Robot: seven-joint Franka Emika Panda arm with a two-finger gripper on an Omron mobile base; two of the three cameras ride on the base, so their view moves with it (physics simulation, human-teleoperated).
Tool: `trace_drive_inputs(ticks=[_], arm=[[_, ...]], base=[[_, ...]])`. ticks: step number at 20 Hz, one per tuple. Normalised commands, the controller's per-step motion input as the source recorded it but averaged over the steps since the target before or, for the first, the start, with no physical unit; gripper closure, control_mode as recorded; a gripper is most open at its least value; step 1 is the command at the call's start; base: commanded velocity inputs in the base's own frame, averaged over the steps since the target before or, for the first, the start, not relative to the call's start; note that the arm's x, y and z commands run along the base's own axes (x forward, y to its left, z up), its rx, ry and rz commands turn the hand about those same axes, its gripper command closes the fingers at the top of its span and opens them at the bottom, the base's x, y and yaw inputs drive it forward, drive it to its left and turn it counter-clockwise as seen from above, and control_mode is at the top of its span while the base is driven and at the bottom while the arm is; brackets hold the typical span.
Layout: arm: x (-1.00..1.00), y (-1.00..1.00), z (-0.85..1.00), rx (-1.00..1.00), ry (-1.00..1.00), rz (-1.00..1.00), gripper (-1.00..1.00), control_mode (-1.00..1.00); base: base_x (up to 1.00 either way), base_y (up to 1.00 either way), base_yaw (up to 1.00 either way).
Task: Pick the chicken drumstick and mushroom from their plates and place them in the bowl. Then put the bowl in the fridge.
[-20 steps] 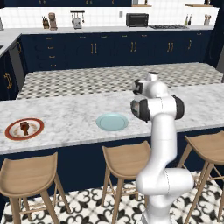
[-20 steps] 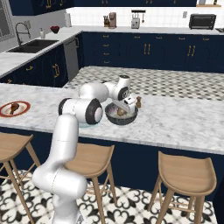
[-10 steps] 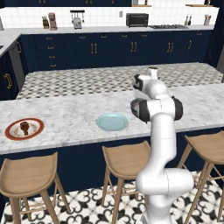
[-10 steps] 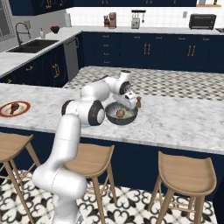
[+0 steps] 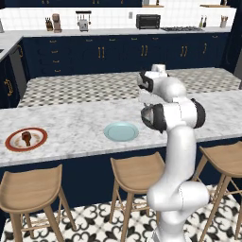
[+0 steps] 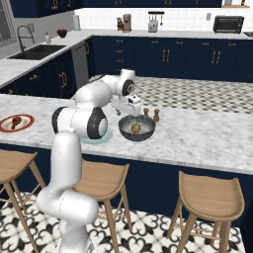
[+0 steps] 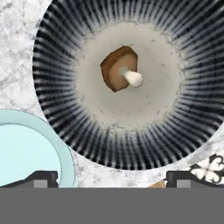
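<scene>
The dark-grey bowl lies right under my open gripper, and the mushroom rests on its side on the bowl's floor, free of the fingers. From the right base view my gripper hangs just above the bowl with the mushroom inside. The chicken drumstick lies on the red-rimmed plate far to the left on the counter. Next to the bowl sits the pale blue plate, bare. The fridge is out of view.
Two small shakers stand just behind the bowl. The marble counter runs wide to the right. Wooden stools line its near side. A second counter and navy cabinets lie beyond.
The jaws have gone from half closed to wide open, leaving the mushroom in the bowl, and the hand has lifted slightly above the bowl.
</scene>
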Motion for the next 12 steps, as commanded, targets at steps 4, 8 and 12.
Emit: trace_drive_inputs(ticks=[4,8,12], arm=[[-1.00,1.00,-0.91,-0.16,-0.13,0.09,-1.00,-1.00],[-1.00,0.69,-0.16,-0.06,-0.20,0.14,-1.00,-1.00],[-0.64,0.29,0.17,0.00,-0.02,0.15,-1.00,-1.00]], base=[[0.00,0.00,0.00],[0.00,0.00,0.00],[0.00,0.00,0.00]])
